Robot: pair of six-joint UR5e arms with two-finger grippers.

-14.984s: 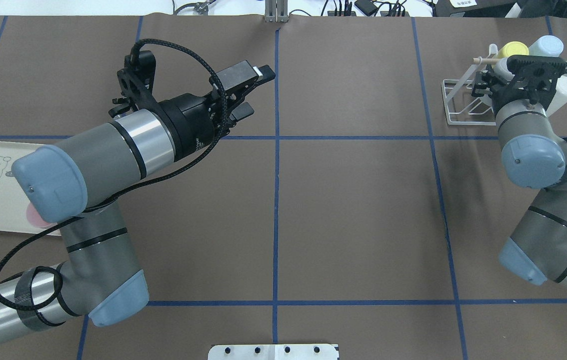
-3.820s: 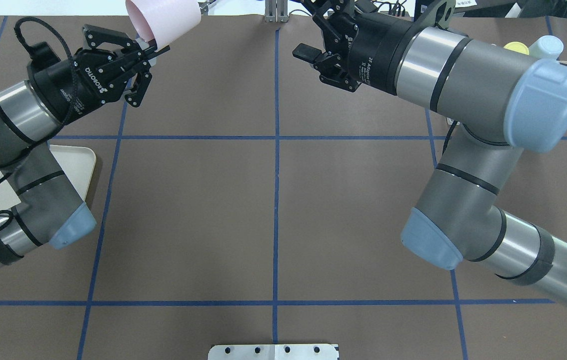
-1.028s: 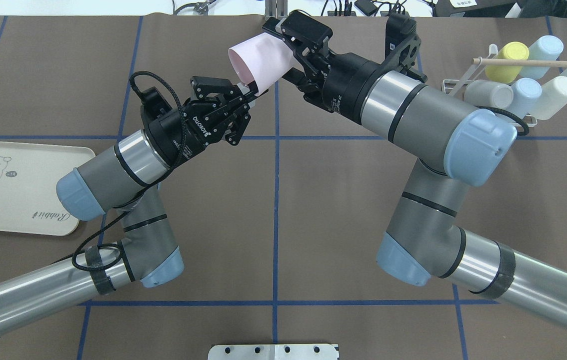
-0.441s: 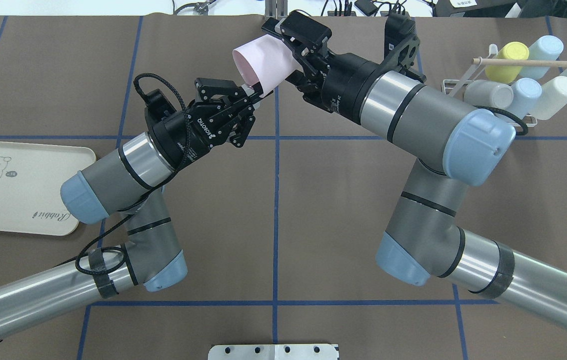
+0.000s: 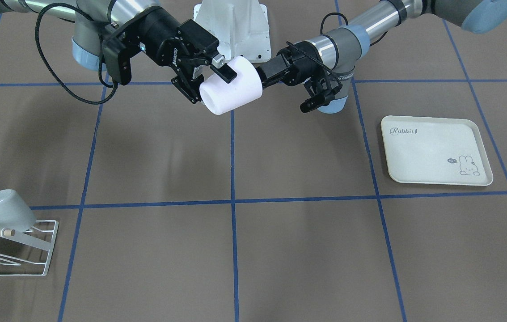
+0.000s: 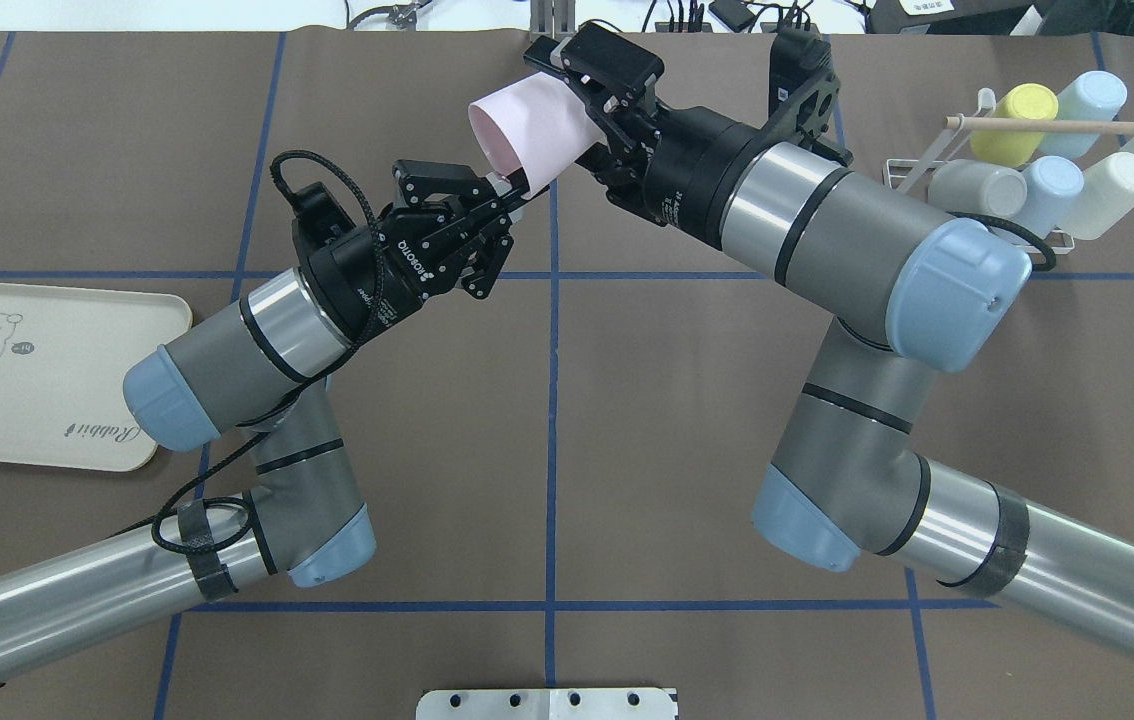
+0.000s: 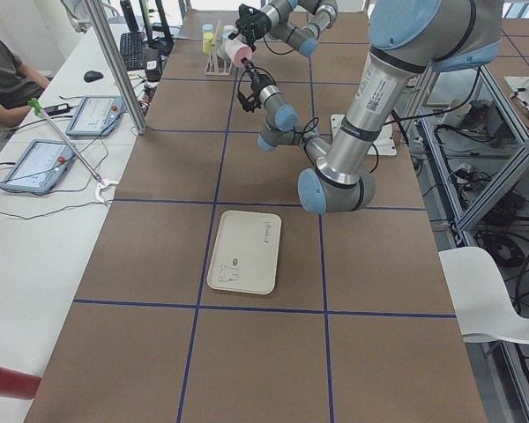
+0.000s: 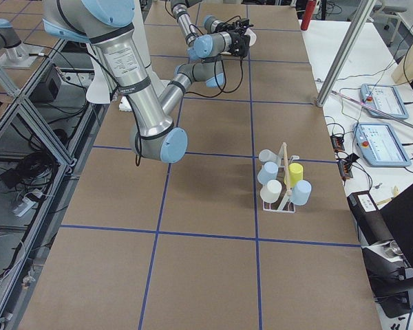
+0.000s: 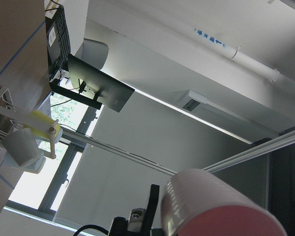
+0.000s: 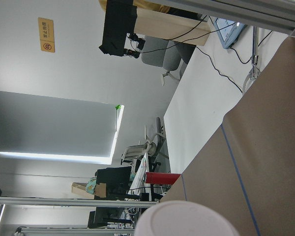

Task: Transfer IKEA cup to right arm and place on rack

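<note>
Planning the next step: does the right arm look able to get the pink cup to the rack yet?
Probably not yet: the left gripper pinches the pink cup at its rim while the right gripper straddles its base. Once released, nothing shows between it and the rack.

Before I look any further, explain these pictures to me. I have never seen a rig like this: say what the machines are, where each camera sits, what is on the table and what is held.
These are two robot arms at a brown table, each ending in a two-finger gripper. One camera looks down from behind the robot, one faces it so sides look swapped, two look along the table from its ends, one rides on each wrist. On the table stand a cream rabbit-print tray and a white wire rack bearing five cups. In mid-air, the left gripper pinches the rim of a pink cup while the right gripper sits open around its body: only the left appears to hold it.
</note>
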